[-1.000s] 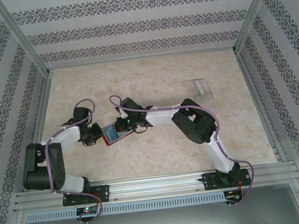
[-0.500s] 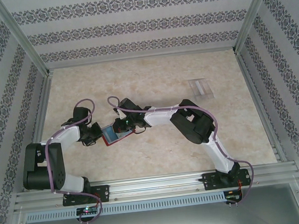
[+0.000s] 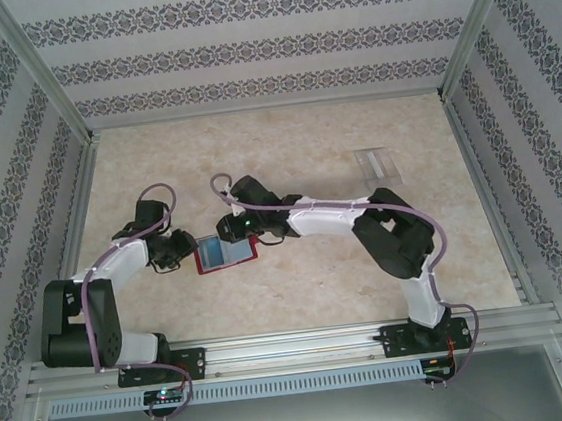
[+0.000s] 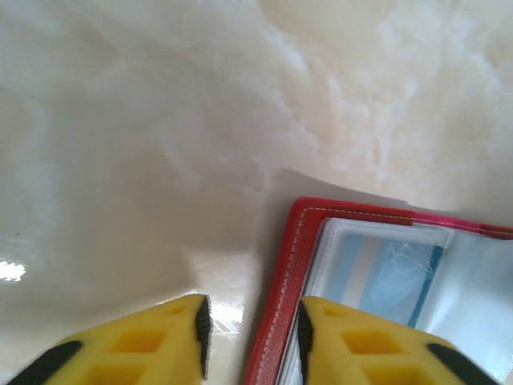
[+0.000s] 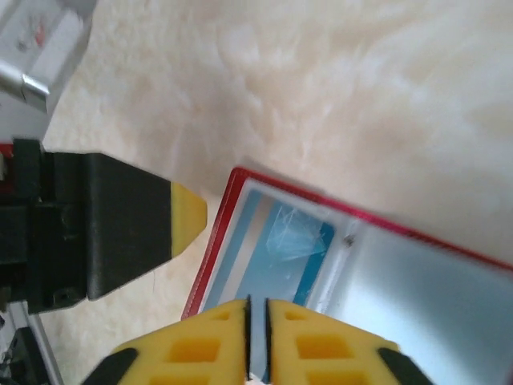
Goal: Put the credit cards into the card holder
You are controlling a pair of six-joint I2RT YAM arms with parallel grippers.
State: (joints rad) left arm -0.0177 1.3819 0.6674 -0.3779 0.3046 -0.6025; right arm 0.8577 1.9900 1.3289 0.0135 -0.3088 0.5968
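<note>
Holder (image 3: 227, 253) lies open at centre left, the left gripper (image 4: 252, 321) open astride its red edge, seemingly to steady it, while the right gripper (image 5: 258, 311), all but closed, hovers over its pocket and a clear tray sits at upper right.

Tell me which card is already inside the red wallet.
The blue-striped card, tucked into a pocket of the open card holder between the two arms. The pale translucent tray sits on the table, far off to the right.

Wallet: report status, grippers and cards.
Left gripper open at wallet edge. Right gripper nearly shut above wallet. One card in pocket; clear tray far right on table. Nothing in the way.
</note>
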